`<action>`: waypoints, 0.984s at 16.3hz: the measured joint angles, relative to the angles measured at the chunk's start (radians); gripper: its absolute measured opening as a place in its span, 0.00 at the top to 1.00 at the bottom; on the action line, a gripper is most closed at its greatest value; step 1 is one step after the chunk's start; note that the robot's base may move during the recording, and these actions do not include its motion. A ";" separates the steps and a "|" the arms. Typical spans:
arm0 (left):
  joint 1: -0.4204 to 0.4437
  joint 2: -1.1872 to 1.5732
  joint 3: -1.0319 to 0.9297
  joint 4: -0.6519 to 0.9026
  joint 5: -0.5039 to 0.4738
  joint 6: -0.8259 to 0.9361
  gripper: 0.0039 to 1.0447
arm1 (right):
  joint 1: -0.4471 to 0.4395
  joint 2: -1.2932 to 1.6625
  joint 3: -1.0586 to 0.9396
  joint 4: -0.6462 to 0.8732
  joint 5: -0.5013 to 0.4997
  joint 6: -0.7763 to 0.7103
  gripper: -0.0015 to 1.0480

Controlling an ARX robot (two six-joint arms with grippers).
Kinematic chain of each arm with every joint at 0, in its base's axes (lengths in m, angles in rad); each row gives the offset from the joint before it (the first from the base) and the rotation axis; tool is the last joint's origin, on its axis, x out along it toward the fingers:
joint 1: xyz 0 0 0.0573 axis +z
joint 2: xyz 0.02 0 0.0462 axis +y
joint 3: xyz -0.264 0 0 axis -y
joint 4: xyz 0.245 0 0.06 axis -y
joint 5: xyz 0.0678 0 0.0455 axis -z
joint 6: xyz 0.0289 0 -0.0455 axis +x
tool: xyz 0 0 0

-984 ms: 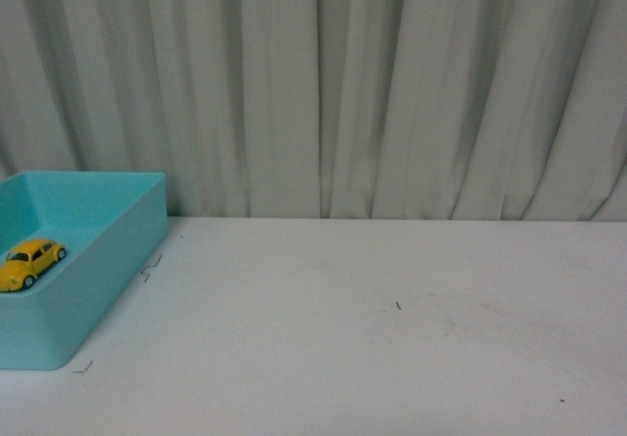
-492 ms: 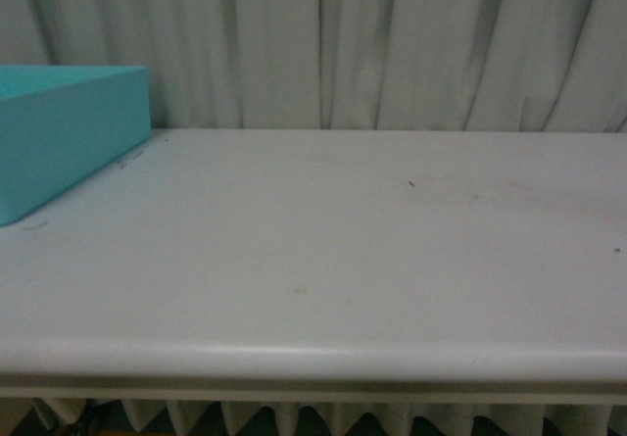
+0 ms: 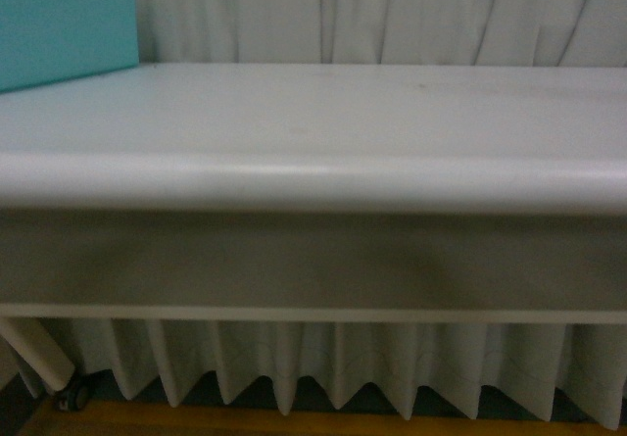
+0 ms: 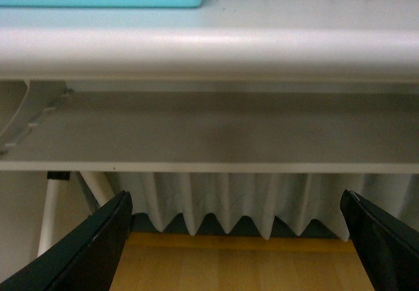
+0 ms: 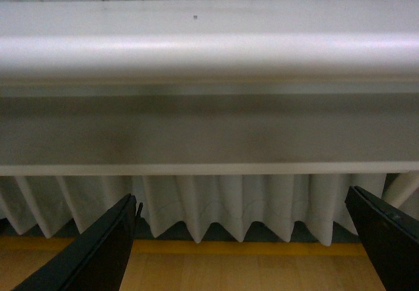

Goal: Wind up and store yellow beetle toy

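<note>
Sinking below the table (image 3: 313,176), I lost the bin's (image 3: 59,24) inside; both grippers (image 4: 236,239) (image 5: 242,239) hang open, empty.

From here the light looks soft and even, falling from overhead. In my front view the table (image 3: 313,113) top is pale and a faint sheen runs along its rounded front edge, while the apron beneath sits in dull shadow. That picture is soft all over, with little fine detail. Both wrist views repeat the same bright band on the edge and the same grey shade under it. The dark claw fingers (image 4: 85,252) at the corners are near-black and show no detail.
</note>
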 joint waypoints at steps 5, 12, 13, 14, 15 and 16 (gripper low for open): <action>0.000 0.000 0.000 0.000 0.000 0.000 0.06 | 0.000 0.000 0.000 -0.001 0.000 0.001 0.06; 0.000 0.000 0.000 -0.002 0.000 -0.001 0.06 | 0.000 0.000 0.000 -0.003 0.000 0.001 0.06; 0.000 0.000 0.000 -0.001 0.000 -0.001 0.06 | 0.000 0.000 0.000 -0.002 0.000 0.001 0.06; 0.000 0.000 0.000 -0.002 0.000 -0.001 0.06 | 0.000 0.000 0.000 -0.002 0.000 0.001 0.06; 0.000 0.000 0.000 -0.001 0.000 -0.001 0.06 | 0.000 0.000 0.000 -0.002 0.000 0.001 0.06; 0.000 0.000 0.000 -0.001 0.000 -0.001 0.06 | 0.000 0.000 0.000 -0.002 0.000 0.001 0.06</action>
